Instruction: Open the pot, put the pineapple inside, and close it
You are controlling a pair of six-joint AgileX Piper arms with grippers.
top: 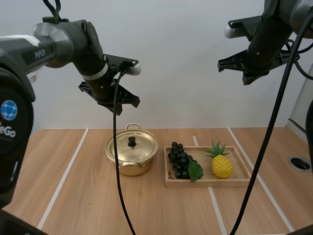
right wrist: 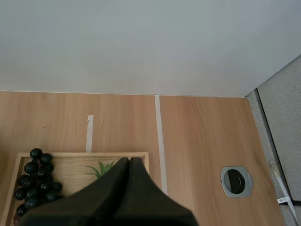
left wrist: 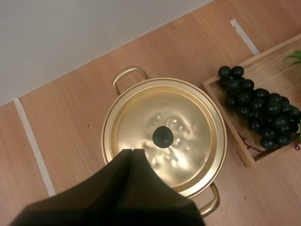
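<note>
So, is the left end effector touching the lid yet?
Apart. In the high view the left end effector hangs well above the lid, with a clear gap between them.

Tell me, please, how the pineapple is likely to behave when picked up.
The pineapple looks like glossy plastic, so probably light, stiff, perhaps slippery. Its rounded body might roll or tip if nudged in the wooden tray.

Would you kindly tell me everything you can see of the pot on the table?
The pot is shiny gold-coloured metal, round and shallow, with two loop handles. Its matching lid sits closed on it, a black knob at its centre. It stands upright on the wooden table, just left of the tray, a narrow gap between. Only the table touches it; the shut left claw hangs above.
</note>
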